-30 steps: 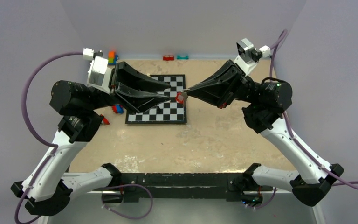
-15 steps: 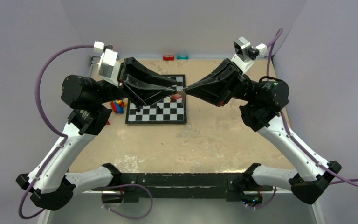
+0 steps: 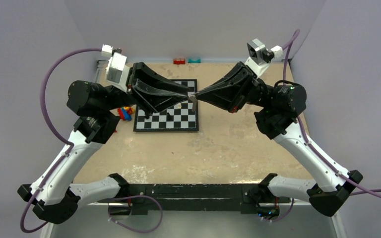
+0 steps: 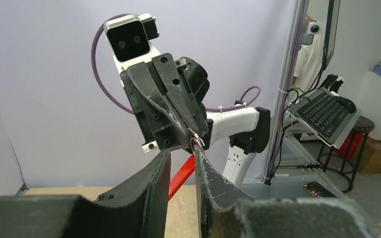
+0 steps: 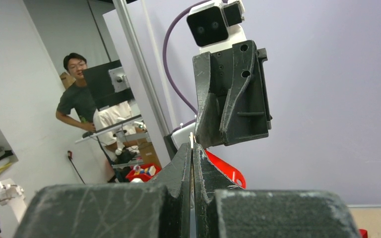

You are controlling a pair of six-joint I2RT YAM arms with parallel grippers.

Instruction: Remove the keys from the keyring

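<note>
Both arms are up, elbows bent outward, forearms angled in toward the centre. The left gripper (image 3: pixel 184 96) points right with its jaws slightly apart; its own wrist cam shows a narrow gap. The right gripper (image 3: pixel 197 95) points left, jaws pressed fully together. The grippers meet tip to tip in mid-air, nearly touching, and the wrist cameras face each other.

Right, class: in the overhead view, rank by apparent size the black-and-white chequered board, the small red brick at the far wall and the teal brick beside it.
1. Black-and-white chequered board: clearly largest, even though it is partly covered.
2. Small red brick and teal brick: too alike to rank.
</note>
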